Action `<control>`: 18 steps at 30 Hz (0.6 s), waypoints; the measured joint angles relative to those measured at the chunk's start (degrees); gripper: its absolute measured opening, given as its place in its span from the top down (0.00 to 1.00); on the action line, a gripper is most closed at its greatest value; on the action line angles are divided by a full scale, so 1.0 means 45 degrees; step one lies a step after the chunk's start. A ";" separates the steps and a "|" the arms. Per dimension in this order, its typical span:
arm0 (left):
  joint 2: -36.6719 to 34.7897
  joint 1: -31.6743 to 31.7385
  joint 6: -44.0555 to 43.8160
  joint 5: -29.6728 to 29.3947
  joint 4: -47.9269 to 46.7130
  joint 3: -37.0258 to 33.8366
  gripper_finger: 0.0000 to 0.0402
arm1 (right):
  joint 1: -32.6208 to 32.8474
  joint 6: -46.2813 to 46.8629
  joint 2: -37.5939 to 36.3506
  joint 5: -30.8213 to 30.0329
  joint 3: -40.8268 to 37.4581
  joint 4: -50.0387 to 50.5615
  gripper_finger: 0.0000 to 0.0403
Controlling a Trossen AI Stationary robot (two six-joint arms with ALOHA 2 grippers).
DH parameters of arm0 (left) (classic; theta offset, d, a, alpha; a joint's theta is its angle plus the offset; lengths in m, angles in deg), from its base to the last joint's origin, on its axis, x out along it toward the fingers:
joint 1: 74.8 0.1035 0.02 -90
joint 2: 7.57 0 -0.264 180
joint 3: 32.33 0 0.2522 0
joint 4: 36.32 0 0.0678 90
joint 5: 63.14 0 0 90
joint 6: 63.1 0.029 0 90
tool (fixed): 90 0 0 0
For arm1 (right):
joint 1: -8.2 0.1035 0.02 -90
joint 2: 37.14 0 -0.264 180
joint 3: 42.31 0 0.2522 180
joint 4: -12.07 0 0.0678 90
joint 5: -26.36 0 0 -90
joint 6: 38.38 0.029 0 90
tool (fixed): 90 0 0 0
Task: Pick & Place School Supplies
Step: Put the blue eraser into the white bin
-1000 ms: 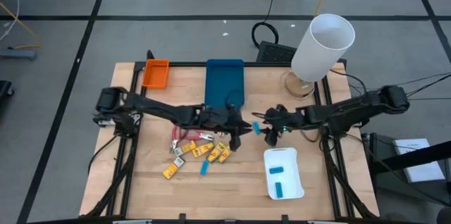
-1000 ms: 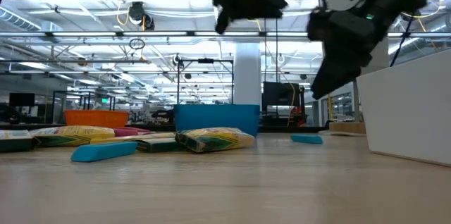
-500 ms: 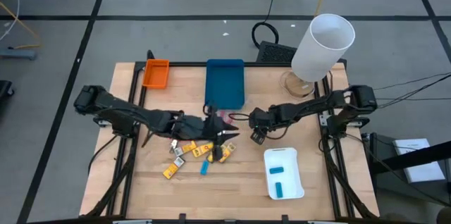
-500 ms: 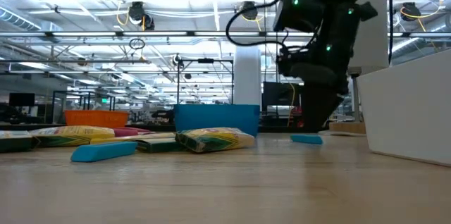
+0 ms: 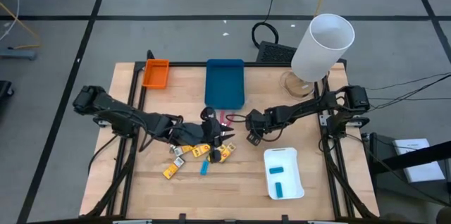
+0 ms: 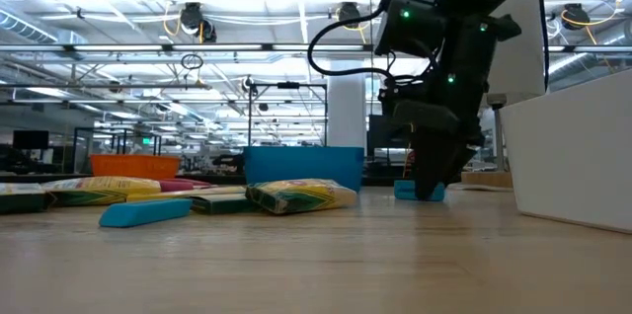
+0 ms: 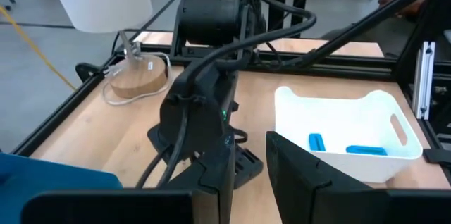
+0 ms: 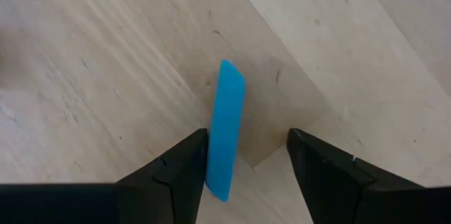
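A light-blue oblong block lies flat on the wooden table between the open fingers of my right gripper. In the low view that gripper is down at the table top, with the block beside it. My left gripper is open and hovers over the pile of yellow pieces, near another blue block. Two blue blocks lie in the white tray. My right gripper points down with a finger on either side of the block. The block's near end lies close against the inner side of one finger. I cannot tell whether they touch. The block rests flat on the table.
A blue tray and an orange tray stand at the far side. A white lamp on a wooden foot stands at the far right corner. Bare wood lies along the near edge.
My right gripper has come down to the table, so its fingers straddle the blue block. My left arm has drawn back toward the left edge, so its gripper is now over the pile.
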 joint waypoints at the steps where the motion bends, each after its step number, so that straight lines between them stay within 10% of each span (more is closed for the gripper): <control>1: 0.0000 -0.0015 -0.0011 -0.0003 -0.0021 0.0000 0.78 | 0.0000 0.0000 0.0005 0.0009 -0.0004 0.0007 0.52; 18: 0.0000 -0.0029 -0.0040 0.0000 -0.0201 0.0000 0.78 | 0.0524 -0.1764 -0.0146 0.0242 -0.0063 -0.0342 0.93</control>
